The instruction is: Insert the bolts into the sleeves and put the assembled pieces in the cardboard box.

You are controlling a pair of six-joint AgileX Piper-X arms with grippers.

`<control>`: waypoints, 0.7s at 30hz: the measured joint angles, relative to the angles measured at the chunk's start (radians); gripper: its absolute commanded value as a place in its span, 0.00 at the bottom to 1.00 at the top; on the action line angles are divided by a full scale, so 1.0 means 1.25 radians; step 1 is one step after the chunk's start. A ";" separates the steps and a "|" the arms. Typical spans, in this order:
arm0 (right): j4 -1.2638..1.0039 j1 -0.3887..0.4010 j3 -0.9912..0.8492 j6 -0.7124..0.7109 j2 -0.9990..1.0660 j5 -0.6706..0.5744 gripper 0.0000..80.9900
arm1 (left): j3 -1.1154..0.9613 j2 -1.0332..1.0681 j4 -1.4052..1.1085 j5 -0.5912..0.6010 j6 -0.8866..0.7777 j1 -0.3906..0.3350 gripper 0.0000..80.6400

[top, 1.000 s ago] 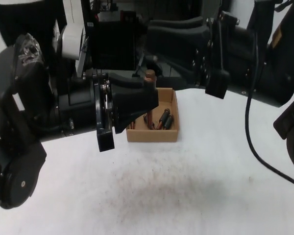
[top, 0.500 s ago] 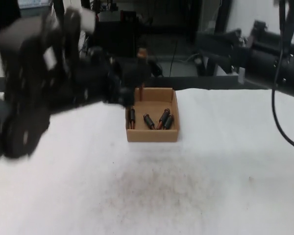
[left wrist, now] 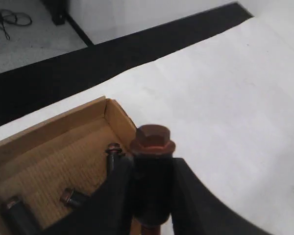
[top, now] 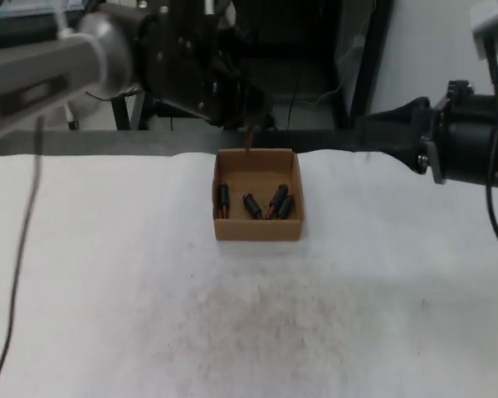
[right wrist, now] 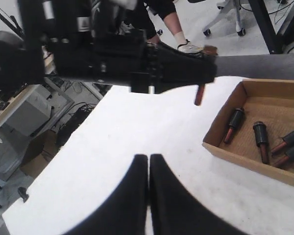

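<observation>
On the white-covered bench [top: 382,315], the cardboard box [top: 257,235] is being seen with four assembled pieces [top: 251,205] lying on its floor, so most of the task is being judged as done. The left gripper [left wrist: 152,196] is being held above the box's far rim, its fingers closed narrowly on a fifth assembled piece [left wrist: 152,166], a rust-coloured bolt [left wrist: 152,139] seated in a black sleeve [left wrist: 152,191]. The right gripper [right wrist: 149,159] is being held off to one side of the box, over the bench, its fingers pressed together with nothing between them. What is being left, by this reading, is the lowering and release of the held piece into the box. That piece is being held upright: its long axis is running vertical, with the hexagonal head pointing up and the shank end pointing down toward the box.
</observation>
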 measured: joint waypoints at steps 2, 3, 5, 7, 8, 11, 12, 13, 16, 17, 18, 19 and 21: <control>0.008 0.000 0.000 0.000 -0.016 0.000 0.01 | -0.093 0.046 0.080 -0.002 -0.001 0.000 0.00; 0.011 -0.002 0.000 0.000 -0.022 0.000 0.01 | -0.135 0.084 0.115 -0.004 -0.002 0.000 0.00; 0.018 -0.002 0.000 0.000 -0.035 0.000 0.01 | -0.170 0.116 0.143 -0.014 -0.003 0.000 0.00; 0.032 -0.002 0.000 0.000 -0.051 0.000 0.01 | -0.185 0.130 0.155 -0.019 -0.005 0.000 0.00; 0.033 -0.002 0.000 0.000 -0.052 0.000 0.01 | -0.196 0.141 0.162 -0.022 -0.007 0.000 0.00; 0.049 -0.002 0.000 0.000 -0.059 0.000 0.01 | -0.212 0.163 0.179 -0.024 -0.013 0.000 0.00; 0.051 -0.002 0.000 0.000 -0.059 0.000 0.01 | -0.214 0.168 0.185 -0.029 -0.016 0.000 0.00; 0.054 -0.002 0.000 0.000 -0.059 0.000 0.01 | -0.215 0.173 0.188 -0.032 -0.018 0.000 0.00; 0.056 -0.002 0.000 0.000 -0.059 0.000 0.01 | -0.214 0.181 0.191 -0.044 -0.018 0.000 0.00; 0.056 -0.002 0.000 0.000 -0.059 0.000 0.01 | -0.214 0.180 0.191 -0.044 -0.018 0.000 0.00; 0.056 -0.002 0.000 0.000 -0.059 -0.001 0.01 | -0.214 0.184 0.193 -0.051 -0.018 0.000 0.00; 0.056 -0.002 0.000 0.000 -0.059 -0.001 0.01 | -0.216 0.185 0.193 -0.056 -0.020 0.000 0.00; 0.056 -0.002 0.000 0.000 -0.059 -0.001 0.01 | -0.216 0.187 0.193 -0.062 -0.022 0.000 0.00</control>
